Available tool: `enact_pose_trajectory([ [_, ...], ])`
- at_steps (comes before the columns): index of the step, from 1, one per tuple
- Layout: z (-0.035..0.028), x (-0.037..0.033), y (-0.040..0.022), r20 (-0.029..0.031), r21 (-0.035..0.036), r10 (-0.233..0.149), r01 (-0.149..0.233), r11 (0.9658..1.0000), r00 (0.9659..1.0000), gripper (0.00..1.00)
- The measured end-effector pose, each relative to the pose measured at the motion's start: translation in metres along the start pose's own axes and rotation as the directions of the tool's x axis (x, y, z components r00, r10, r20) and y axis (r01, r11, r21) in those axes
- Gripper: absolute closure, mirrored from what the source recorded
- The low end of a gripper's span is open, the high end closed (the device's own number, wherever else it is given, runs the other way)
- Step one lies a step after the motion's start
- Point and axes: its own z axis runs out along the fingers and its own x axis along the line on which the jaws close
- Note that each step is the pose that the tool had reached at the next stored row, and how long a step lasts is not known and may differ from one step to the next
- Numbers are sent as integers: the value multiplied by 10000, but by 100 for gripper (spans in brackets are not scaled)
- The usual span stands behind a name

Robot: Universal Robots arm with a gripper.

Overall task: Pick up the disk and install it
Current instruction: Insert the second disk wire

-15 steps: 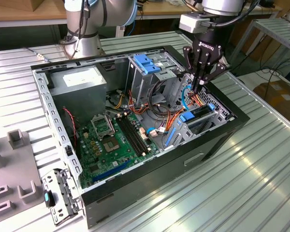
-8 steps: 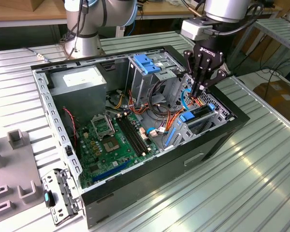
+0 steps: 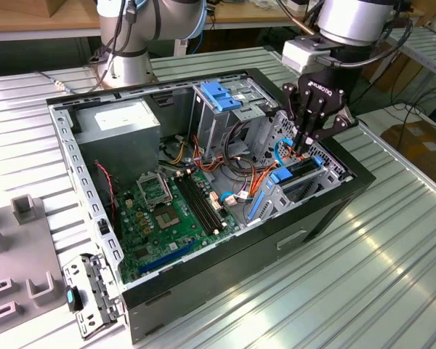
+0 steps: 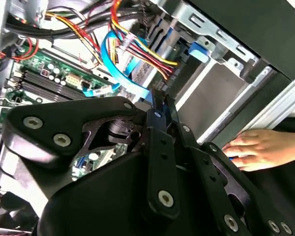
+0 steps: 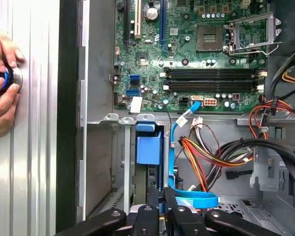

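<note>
Reaching into the computer case [image 3: 203, 291], the claw [image 3: 303, 145] was pressed together on the blue cable by the drive bay.

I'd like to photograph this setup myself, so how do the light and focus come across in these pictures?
In the exterior view, bright streaks of glare run across the ribbed metal table, while the computer case interior is evenly lit. In the second wrist view, the gripper looms dark and large in front, and the hand looks washed out. In the first wrist view, the motherboard is sharp and evenly lit.
</note>
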Motion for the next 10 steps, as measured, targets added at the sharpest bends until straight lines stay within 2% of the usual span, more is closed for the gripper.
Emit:
enact_pose_trajectory([
  [5, 48, 104, 13, 69, 2, -2, 2, 10000, 10000, 84],
  [7, 63, 134, 15, 124, 8, -2, 2, 10000, 9999, 84],
  [8, 69, 147, 16, 185, 15, -1, 1, 10000, 9998, 84],
  [9, 74, 161, 17, 277, 21, -2, 1, 10000, 9996, 84],
  [10, 79, 186, 19, 547, 28, -4, 2, 10000, 9985, 84],
])
